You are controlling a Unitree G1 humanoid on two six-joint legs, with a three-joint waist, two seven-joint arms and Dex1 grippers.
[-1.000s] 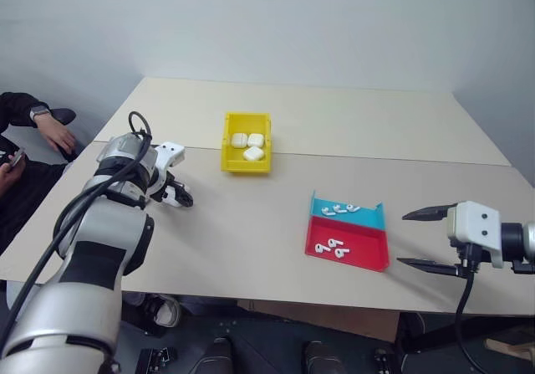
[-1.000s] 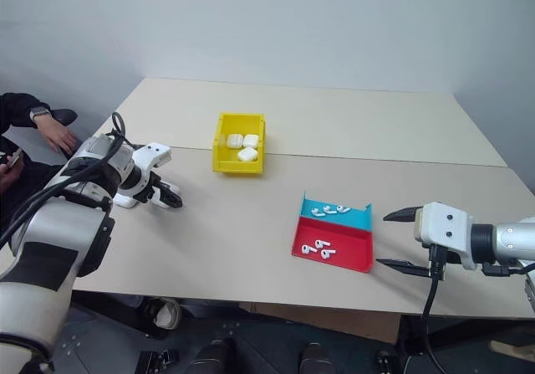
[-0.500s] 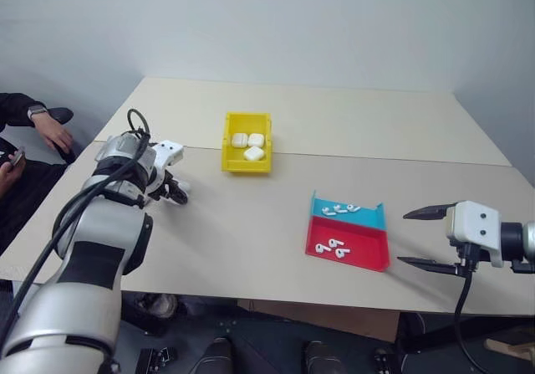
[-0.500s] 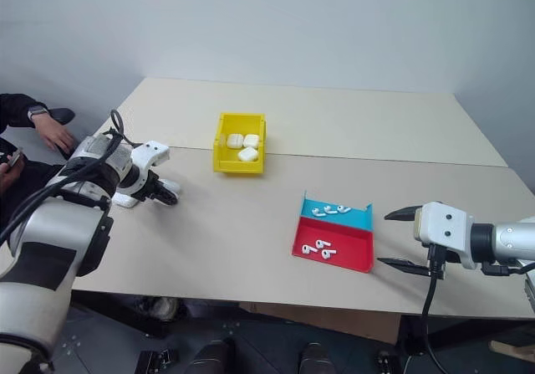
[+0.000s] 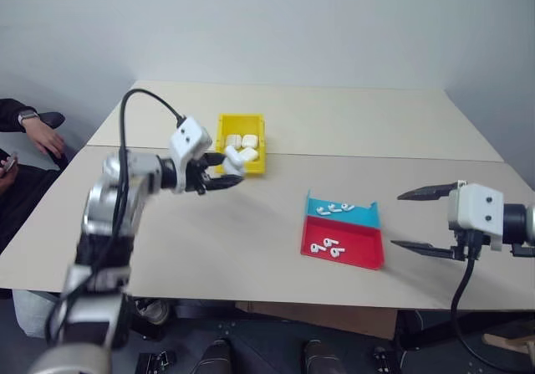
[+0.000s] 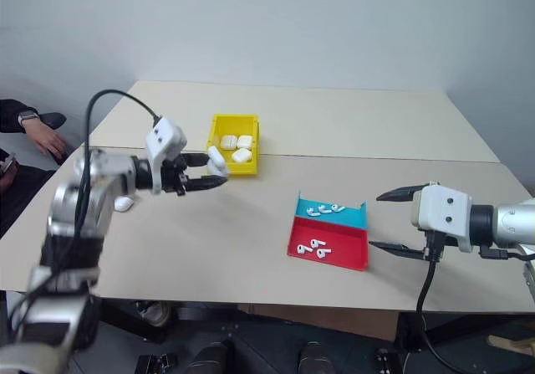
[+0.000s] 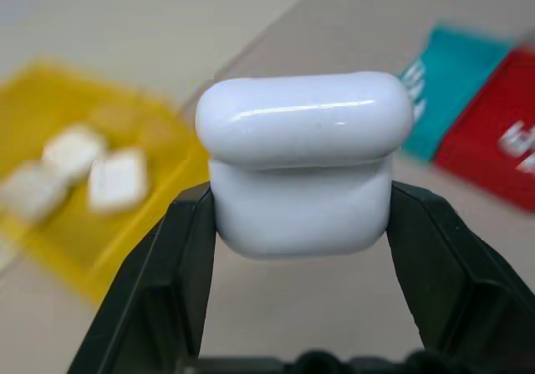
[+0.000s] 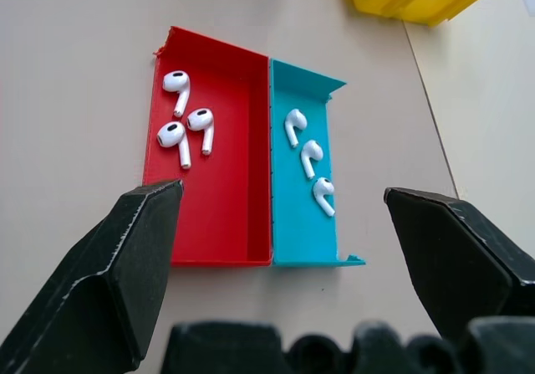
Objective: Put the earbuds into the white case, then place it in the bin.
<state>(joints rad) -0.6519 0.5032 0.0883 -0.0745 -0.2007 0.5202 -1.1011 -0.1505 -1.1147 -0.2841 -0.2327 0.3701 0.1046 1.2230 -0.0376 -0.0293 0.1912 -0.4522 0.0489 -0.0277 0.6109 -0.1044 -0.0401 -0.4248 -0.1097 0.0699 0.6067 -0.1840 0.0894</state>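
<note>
My left gripper (image 5: 229,171) is shut on a white case (image 7: 305,161), lid closed, and holds it above the table just in front of the yellow bin (image 5: 262,144). The bin holds three more white cases (image 5: 241,144). Earbuds lie in a red and blue tray (image 8: 217,215): three in the red half (image 8: 184,119) and three in the blue half (image 8: 305,152). My right gripper (image 5: 399,220) hovers open to the right of that tray, with nothing between its fingers.
Another white case (image 6: 123,203) lies on the table at the left, under my left arm. A person's hand (image 5: 42,135) rests beyond the table's left edge. A seam (image 5: 376,158) runs across the tabletop behind the tray.
My left gripper closed on a white case at the table's left, lifted it and swung it right towards the yellow bin. The right gripper stayed open, roughly in place.
</note>
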